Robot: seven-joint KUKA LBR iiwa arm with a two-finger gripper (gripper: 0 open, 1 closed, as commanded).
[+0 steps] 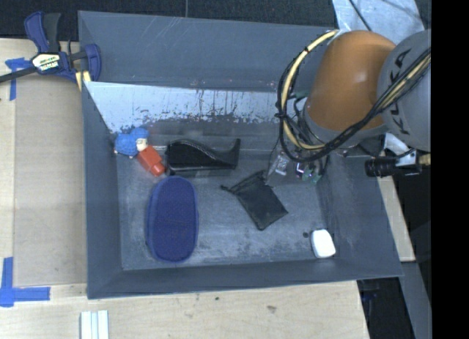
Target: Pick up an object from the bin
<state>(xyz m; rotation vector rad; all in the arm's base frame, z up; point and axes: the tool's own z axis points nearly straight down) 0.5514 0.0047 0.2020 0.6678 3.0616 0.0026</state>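
Observation:
My gripper [283, 166] shows as a small metallic part below the arm's orange cover, at the back right of the bin floor. Just in front of it and to its left lies a flat black square piece [259, 200], tilted, with one corner reaching up toward the gripper. I cannot tell whether they touch. A black wedge-shaped thing [201, 156] lies along the back wall to the gripper's left. A small white rounded thing [322, 243] sits in the front right corner.
A blue oval pad [172, 219] lies at the front left. A small orange-red piece [152, 160] and a blue and yellow toy [132, 142] sit in the back left corner. The arm and its cables hang over the bin's right side.

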